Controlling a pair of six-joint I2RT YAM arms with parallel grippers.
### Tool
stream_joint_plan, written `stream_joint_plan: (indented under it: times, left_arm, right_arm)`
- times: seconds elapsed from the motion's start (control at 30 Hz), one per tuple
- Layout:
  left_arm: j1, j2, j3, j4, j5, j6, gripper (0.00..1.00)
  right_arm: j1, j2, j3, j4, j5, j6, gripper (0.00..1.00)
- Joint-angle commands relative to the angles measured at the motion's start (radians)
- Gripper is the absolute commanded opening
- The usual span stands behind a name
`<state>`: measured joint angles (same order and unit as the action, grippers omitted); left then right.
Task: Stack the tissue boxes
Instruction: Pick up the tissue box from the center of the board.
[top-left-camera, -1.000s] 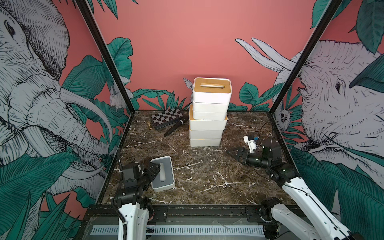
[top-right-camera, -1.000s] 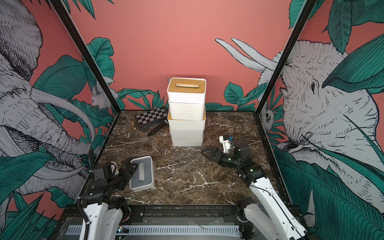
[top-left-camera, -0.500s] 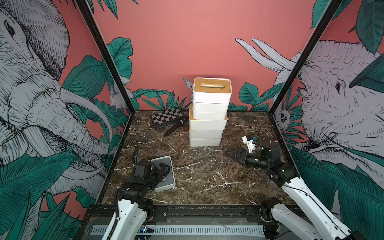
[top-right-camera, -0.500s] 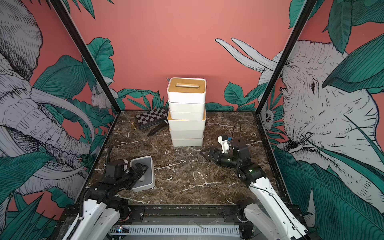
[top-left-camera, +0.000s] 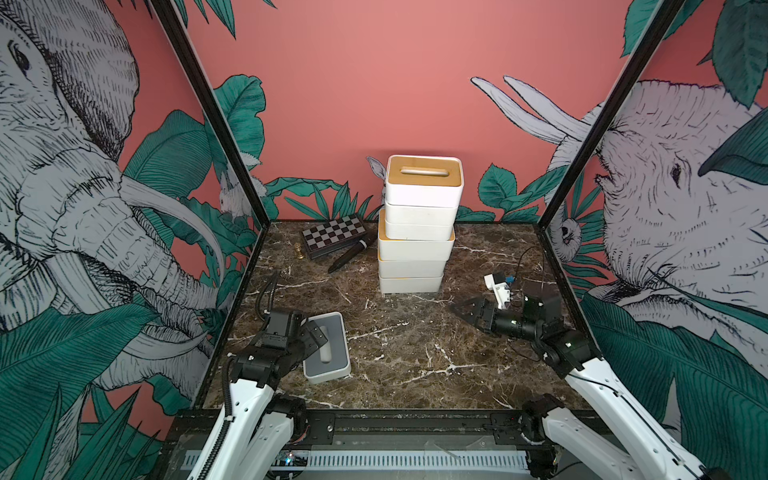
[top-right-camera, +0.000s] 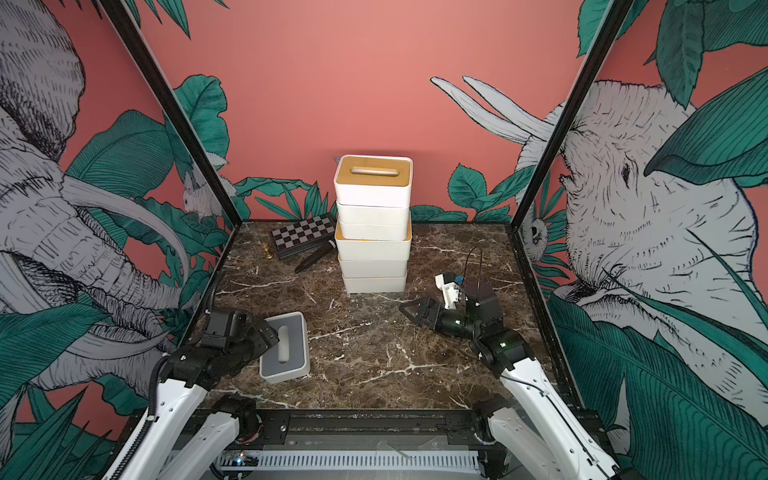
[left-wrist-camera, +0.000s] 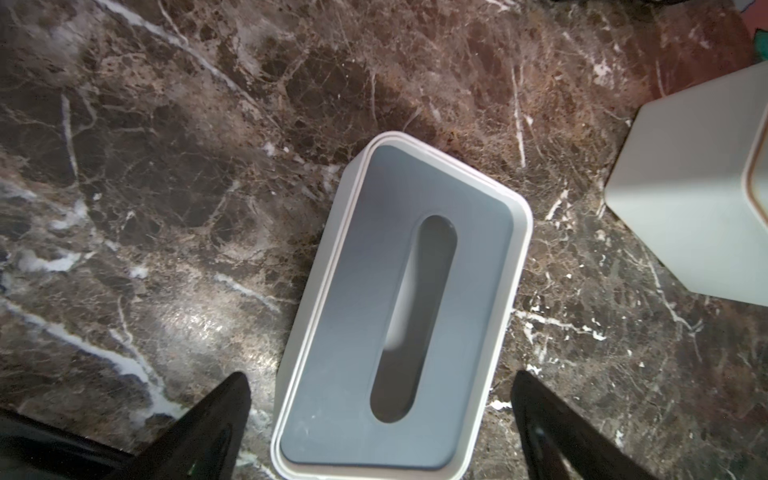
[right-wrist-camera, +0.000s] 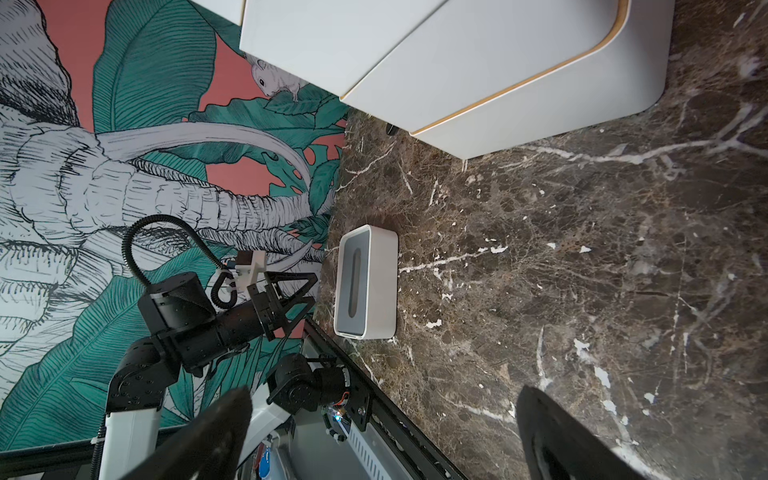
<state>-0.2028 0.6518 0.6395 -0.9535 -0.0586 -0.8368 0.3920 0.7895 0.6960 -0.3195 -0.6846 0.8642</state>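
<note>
In both top views a stack of tissue boxes (top-left-camera: 417, 249) (top-right-camera: 374, 249) stands six high at far centre. One grey-lidded tissue box (top-left-camera: 334, 347) lies alone at near left, so one placement seems left. The left gripper (top-left-camera: 316, 338) hovers over it and the right gripper (top-left-camera: 461, 309) waits at right, both spread wide and empty.

The left wrist view shows fingers (left-wrist-camera: 224, 415) flanking the box's end, apart from it.

The right wrist view shows bare marble tabletop (right-wrist-camera: 582, 291) between the fingers.

Since a second ago the left arm has advanced over the box.
</note>
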Motion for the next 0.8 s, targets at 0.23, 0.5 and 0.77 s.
stream_joint_plan:
  times: [0.23, 0.5, 0.77]
  left_arm:
    - [0.018, 0.035, -0.123, 0.122, 0.151, 0.062, 1.00]
    - [-0.049, 0.028, -0.198, 0.250, 0.218, -0.055, 1.00]
    - [-0.270, 0.064, -0.172, 0.341, 0.081, -0.245, 1.00]
  right_arm:
    - [0.033, -0.005, -0.039, 0.038, 0.020, 0.001, 0.99]
    - [0.039, 0.009, -0.070, 0.076, 0.022, 0.015, 0.99]
    - [0.045, 0.016, -0.075, 0.081, 0.022, 0.013, 0.99]
